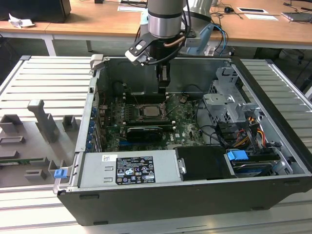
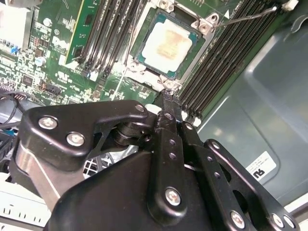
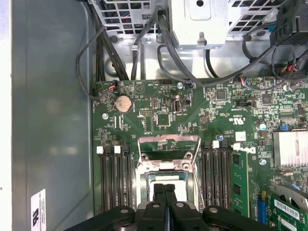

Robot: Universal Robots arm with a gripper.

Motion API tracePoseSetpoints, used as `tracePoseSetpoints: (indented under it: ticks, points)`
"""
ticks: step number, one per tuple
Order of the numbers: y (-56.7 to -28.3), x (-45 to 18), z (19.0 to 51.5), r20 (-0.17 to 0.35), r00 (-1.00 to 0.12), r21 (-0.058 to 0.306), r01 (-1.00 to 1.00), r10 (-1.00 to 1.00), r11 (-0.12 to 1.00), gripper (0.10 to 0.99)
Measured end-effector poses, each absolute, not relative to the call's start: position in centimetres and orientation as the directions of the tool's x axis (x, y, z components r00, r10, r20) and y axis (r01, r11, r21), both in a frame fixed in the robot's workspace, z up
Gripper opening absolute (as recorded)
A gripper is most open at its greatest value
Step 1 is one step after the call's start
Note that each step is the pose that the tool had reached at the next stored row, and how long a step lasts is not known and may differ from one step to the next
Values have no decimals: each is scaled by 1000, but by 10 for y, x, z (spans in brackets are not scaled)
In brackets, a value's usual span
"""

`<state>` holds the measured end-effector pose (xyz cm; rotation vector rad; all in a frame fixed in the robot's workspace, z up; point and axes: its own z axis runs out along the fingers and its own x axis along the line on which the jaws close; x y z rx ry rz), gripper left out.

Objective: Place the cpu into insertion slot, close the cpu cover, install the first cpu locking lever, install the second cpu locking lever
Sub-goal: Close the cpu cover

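Tool (image 1: pixel 164 87) closed, fingers pressed together with nothing between them. It hangs inside the open PC case (image 1: pixel 161 204), upper middle of the exterior view, tips at the socket's edge; contact unclear. cpu (image 1: pixel 148 110) sits in the socket at frame centre, pale face up. cpu cover (image 3: pixel 168 140) looks swung open, standing off the socket in the first wrist view. Wire locking lever (image 2: pixel 245 15) runs from a socket corner across the RAM slots (image 2: pixel 226 53). Case sits on the slatted bench (image 1: pixel 48 78).
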<state>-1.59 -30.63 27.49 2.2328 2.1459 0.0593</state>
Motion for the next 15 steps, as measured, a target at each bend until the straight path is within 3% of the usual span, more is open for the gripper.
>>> tracePoseSetpoints:
  ticks: [15]
  points:
    - [-304,-5,275,-3,40,58,998,999,-40,106]
